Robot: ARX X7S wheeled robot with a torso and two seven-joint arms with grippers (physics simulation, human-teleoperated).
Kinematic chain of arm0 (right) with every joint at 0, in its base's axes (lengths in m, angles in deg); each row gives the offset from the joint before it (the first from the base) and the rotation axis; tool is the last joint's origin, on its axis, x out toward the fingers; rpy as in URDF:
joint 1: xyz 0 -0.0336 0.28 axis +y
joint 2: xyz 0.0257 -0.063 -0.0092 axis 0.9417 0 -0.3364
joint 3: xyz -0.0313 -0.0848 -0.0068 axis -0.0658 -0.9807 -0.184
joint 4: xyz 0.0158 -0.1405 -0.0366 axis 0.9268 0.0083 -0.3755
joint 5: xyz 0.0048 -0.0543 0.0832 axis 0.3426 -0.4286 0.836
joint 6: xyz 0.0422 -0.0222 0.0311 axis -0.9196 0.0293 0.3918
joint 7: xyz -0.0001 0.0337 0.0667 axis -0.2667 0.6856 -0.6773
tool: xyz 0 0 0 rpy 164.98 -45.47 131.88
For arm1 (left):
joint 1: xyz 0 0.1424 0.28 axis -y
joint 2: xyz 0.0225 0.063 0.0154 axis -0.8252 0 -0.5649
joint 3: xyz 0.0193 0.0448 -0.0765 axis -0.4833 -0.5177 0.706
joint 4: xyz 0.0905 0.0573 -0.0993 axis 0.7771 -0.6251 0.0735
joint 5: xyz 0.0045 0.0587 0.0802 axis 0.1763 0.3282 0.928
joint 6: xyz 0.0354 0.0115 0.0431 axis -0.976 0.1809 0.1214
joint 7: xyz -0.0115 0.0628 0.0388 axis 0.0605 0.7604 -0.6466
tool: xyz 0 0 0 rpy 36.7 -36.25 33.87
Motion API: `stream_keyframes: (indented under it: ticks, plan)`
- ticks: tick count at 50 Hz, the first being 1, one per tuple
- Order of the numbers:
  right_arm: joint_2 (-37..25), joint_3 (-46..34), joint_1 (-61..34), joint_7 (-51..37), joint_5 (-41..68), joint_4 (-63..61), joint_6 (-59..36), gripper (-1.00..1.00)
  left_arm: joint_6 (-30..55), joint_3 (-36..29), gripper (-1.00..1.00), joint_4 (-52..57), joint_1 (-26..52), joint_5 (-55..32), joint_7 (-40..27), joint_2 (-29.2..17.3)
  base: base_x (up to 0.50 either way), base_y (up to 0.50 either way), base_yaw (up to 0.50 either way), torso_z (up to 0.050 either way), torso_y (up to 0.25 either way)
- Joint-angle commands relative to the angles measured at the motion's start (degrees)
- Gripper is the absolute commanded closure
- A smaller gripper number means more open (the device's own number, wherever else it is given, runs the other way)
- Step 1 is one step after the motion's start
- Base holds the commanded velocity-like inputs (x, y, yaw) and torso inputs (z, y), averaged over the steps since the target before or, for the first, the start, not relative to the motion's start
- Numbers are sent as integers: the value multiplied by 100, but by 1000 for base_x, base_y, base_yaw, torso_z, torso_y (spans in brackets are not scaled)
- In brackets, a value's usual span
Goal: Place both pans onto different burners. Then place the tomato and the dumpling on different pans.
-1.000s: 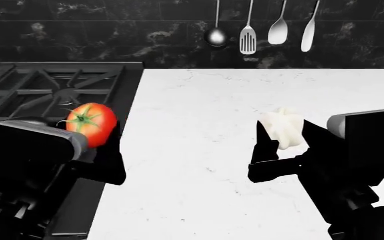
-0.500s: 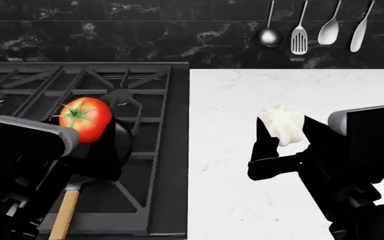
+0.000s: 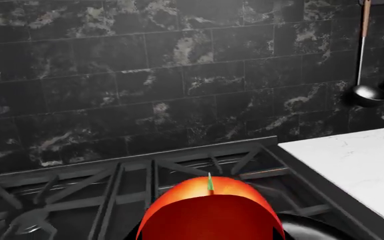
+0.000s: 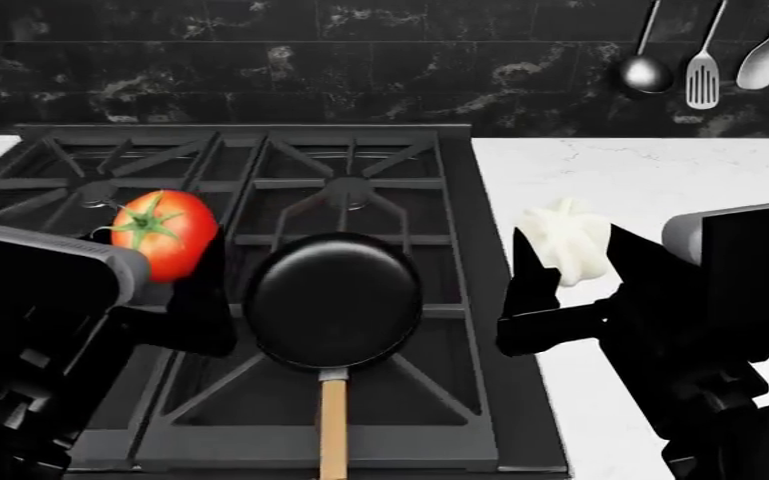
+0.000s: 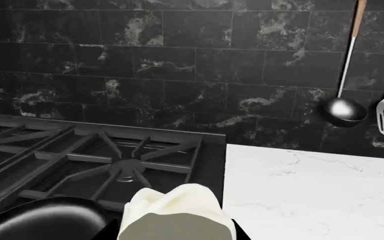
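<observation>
Black pan (image 4: pixel 333 298) between tomato (image 4: pixel 164 233), dumpling (image 4: pixel 566 240)

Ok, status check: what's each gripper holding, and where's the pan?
Left gripper shut on tomato. Right gripper shut on dumpling. Black pan on the stove, empty. Second pan not in view.

Glossy black pan (image 4: pixel 333 298), wooden handle; matt cast-iron grates (image 4: pixel 277 180); marble counter (image 4: pixel 584 170).
</observation>
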Motion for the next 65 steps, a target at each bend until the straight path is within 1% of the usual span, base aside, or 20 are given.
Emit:
stream_keyframes:
  ticks: [1, 27, 34, 38, 41, 45, 52, 58, 65]
  plan:
    - [15, -40, -128, -28, 12, -34, -88, 100, -45, 88, 100, -21, 2, -117, -125, -94, 0, 500, 0, 0, 0]
    - [24, -143, -342, -132, 103, 51, -173, 100, -92, 245, 100, -130, 114, -235, -169, -246, 0, 500, 0, 0, 0]
    - [-20, -147, -572, -262, 236, 146, -237, 100, -21, 341, 100, -292, 445, -403, -272, -392, 0, 0, 0, 0, 0]
    - [-67, -150, -740, -302, 297, 253, -299, 100, 105, 337, 100, -519, 831, -536, -361, -474, 0, 0, 0, 0, 0]
    - [-97, -163, -850, -342, 350, 333, -348, 100, 136, 301, 100, -618, 924, -455, -343, -465, 0, 0, 0, 0, 0]
    - [-118, -174, -904, -343, 358, 433, -376, 100, 130, 278, 100, -664, 914, -377, -312, -445, 0, 0, 0, 0, 0]
    - [-127, -205, -945, -378, 354, 491, -409, 100, 115, 289, 100, -678, 876, -362, -295, -456, 407, 0, 0, 0, 0]
    - [-72, -227, -912, -152, 50, 716, -377, 100, 77, 341, 100, -682, 806, -360, -285, -483, 0, 0, 0, 0, 2]
    - [83, -335, -544, 301, -530, 1078, -194, 100, 25, 394, 100, -704, 721, -342, -269, -493, 0, 0, 0, 0, 0]
